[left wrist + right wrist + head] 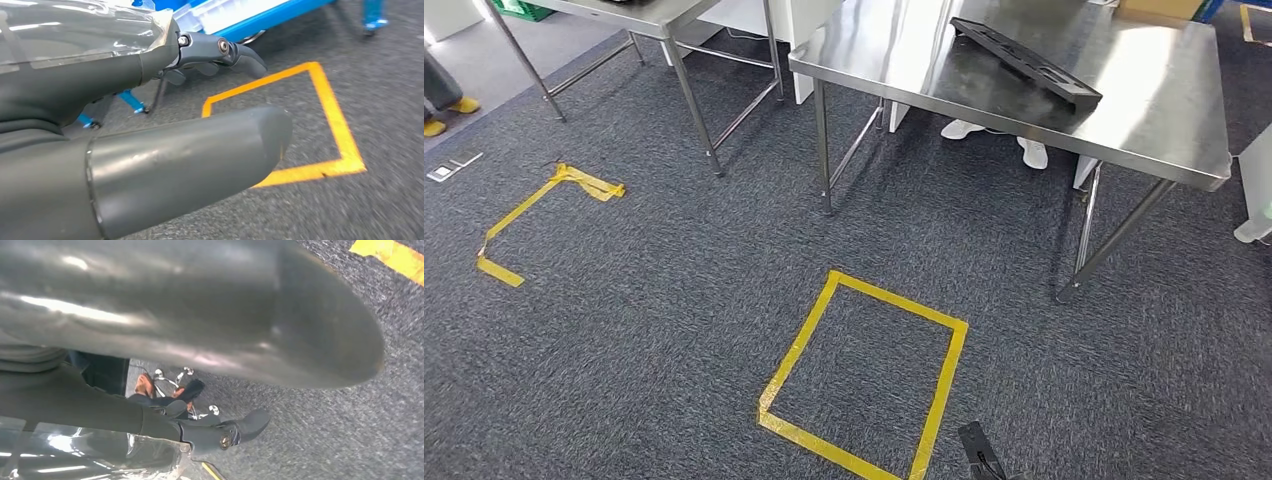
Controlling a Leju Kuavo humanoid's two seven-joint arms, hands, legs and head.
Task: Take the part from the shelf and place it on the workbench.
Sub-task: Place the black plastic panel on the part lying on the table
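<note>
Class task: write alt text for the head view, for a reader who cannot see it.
A long black part lies on a steel workbench above grey carpet. A yellow tape square marks the floor in front, with a partial tape outline to its left.

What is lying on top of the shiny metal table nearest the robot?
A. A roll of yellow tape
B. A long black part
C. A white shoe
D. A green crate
B. In the head view a long black part lies aslant on the steel table, with no other object near it.
</note>
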